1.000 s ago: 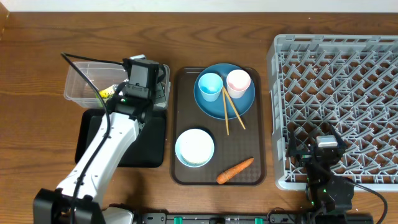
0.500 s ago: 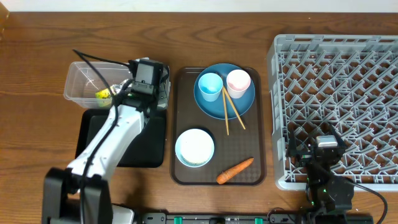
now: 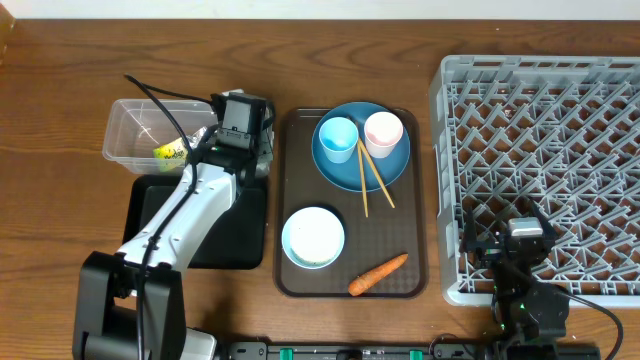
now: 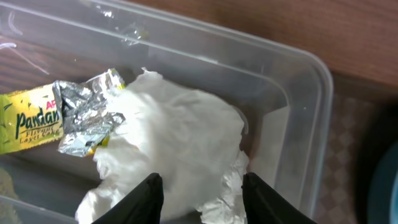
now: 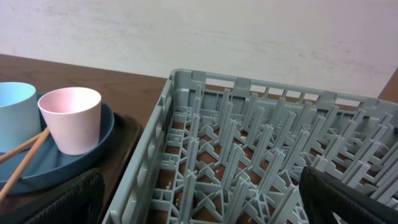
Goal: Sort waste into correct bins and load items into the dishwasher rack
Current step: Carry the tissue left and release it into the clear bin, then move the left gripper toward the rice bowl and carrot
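Paper (image 4: 180, 143) lying in tub (image 4: 298, 81) beside wrapper (image 4: 56, 118). Left gripper (image 4: 202, 199) hanging over it, jaws parted, holding nothing; right gripper (image 5: 202, 196) gaping empty. Risk: paper snagging on finger (image 4: 148, 198), riding out on lift.

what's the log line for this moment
left gripper open over clear tub | paper, wrapper in tub | right gripper open at rack | carrot on brown tray
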`<state>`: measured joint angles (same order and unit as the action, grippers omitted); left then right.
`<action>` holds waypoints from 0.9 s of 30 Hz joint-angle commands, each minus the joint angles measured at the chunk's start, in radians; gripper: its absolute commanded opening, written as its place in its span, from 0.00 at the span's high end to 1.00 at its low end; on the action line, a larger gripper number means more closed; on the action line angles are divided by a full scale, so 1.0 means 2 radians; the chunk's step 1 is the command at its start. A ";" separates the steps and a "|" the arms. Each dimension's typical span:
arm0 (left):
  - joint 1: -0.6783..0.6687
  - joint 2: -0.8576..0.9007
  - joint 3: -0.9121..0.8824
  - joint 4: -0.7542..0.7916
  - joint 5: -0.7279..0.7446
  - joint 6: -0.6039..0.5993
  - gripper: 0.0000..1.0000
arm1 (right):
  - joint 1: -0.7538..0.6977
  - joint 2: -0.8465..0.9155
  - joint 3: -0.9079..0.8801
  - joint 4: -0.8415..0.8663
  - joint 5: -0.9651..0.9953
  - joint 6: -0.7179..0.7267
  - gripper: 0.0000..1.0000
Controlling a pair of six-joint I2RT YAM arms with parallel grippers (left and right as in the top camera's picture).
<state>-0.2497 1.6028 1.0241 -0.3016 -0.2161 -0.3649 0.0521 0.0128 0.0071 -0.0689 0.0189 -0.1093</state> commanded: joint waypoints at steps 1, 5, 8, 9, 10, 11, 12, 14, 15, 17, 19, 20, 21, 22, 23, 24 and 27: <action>0.002 -0.027 0.001 0.008 -0.005 0.004 0.51 | 0.001 -0.001 -0.001 -0.001 0.003 0.004 0.01; 0.002 -0.080 0.004 0.007 -0.005 0.004 0.49 | 0.001 -0.001 -0.001 -0.001 0.003 0.004 0.01; 0.002 -0.130 0.004 -0.025 0.009 0.004 0.45 | 0.001 -0.001 -0.001 -0.001 0.003 0.004 0.01; 0.002 -0.146 0.004 -0.042 0.024 0.004 0.45 | 0.001 -0.001 -0.001 -0.001 0.003 0.004 0.01; 0.002 -0.161 0.004 -0.063 0.046 0.004 0.45 | 0.001 -0.001 -0.001 -0.001 0.003 0.004 0.01; 0.002 -0.173 0.004 -0.081 0.069 0.004 0.44 | 0.001 -0.001 -0.001 -0.001 0.003 0.004 0.01; 0.002 -0.186 0.004 -0.104 0.099 0.004 0.42 | 0.001 -0.001 -0.001 -0.001 0.003 0.004 0.01; 0.002 -0.207 0.004 -0.149 0.163 0.004 0.39 | 0.001 -0.001 -0.001 -0.001 0.003 0.004 0.01; 0.002 -0.215 0.004 -0.170 0.188 0.004 0.36 | 0.001 -0.001 -0.001 -0.001 0.003 0.004 0.01; 0.002 -0.225 0.004 -0.213 0.224 0.004 0.27 | 0.001 -0.001 -0.001 -0.001 0.003 0.004 0.01; 0.002 -0.227 0.004 -0.250 0.251 0.004 0.17 | 0.001 -0.001 -0.001 -0.001 0.003 0.004 0.01; 0.002 -0.226 0.004 -0.265 0.263 0.004 0.12 | 0.001 -0.001 -0.001 -0.001 0.003 0.004 0.01; 0.002 -0.225 0.004 -0.279 0.273 0.004 0.06 | 0.001 -0.001 -0.001 -0.001 0.003 0.004 0.01; 0.002 -0.223 0.004 -0.289 0.277 0.003 0.00 | 0.001 -0.001 -0.001 -0.001 0.003 0.004 0.01; 0.001 -0.221 0.004 -0.297 0.279 0.003 0.00 | 0.001 -0.001 -0.001 -0.001 0.003 0.004 0.01; 0.001 -0.220 0.004 -0.305 0.282 0.004 0.01 | 0.001 -0.001 -0.001 -0.001 0.003 0.004 0.01; 0.001 -0.214 0.004 -0.323 0.290 0.003 0.01 | 0.001 -0.001 -0.001 -0.001 0.003 0.004 0.01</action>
<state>-0.2497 1.1622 1.0267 -0.9283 0.3035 -0.3656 0.0521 0.0128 0.0071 -0.0689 0.0189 -0.1097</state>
